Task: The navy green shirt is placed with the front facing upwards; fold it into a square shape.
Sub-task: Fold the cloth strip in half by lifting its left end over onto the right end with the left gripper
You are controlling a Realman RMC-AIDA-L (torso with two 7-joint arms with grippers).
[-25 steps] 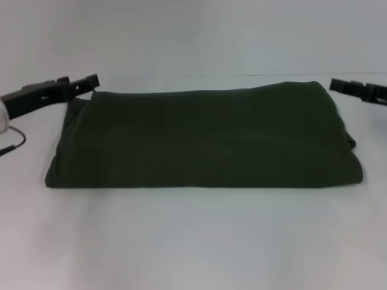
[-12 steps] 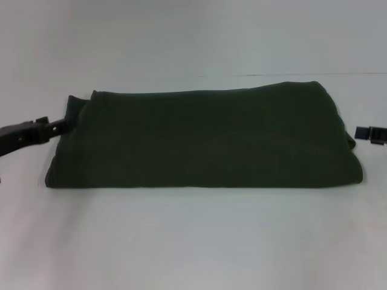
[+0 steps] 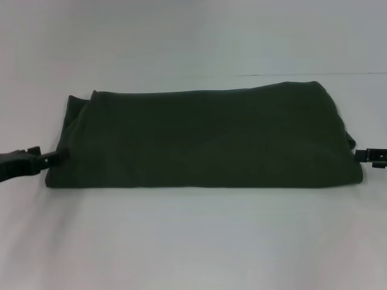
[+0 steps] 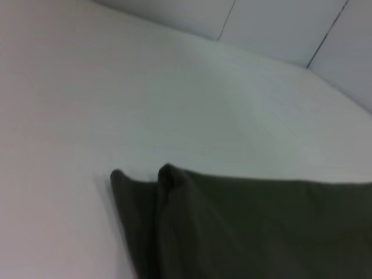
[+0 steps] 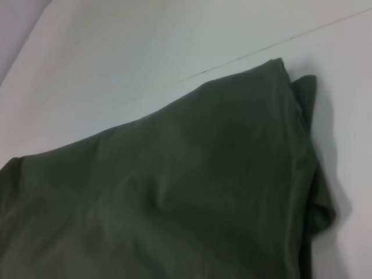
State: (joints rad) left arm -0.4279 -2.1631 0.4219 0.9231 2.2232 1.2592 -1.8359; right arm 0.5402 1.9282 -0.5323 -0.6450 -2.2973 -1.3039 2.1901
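Note:
The navy green shirt lies folded into a wide dark olive rectangle on the white table. No letters or label show. My left gripper is low at the shirt's near left corner, its tip at the cloth edge. My right gripper is low at the shirt's near right corner, just beside the edge. The left wrist view shows the shirt's far left corner with two layered folds. The right wrist view shows the shirt's far right corner with stacked layers.
A thin seam line runs across the table behind the shirt. Bare white table lies in front of the shirt and behind it.
Both grippers have come down from the shirt's far corners toward me along its side edges, to its near corners. The shirt has not moved.

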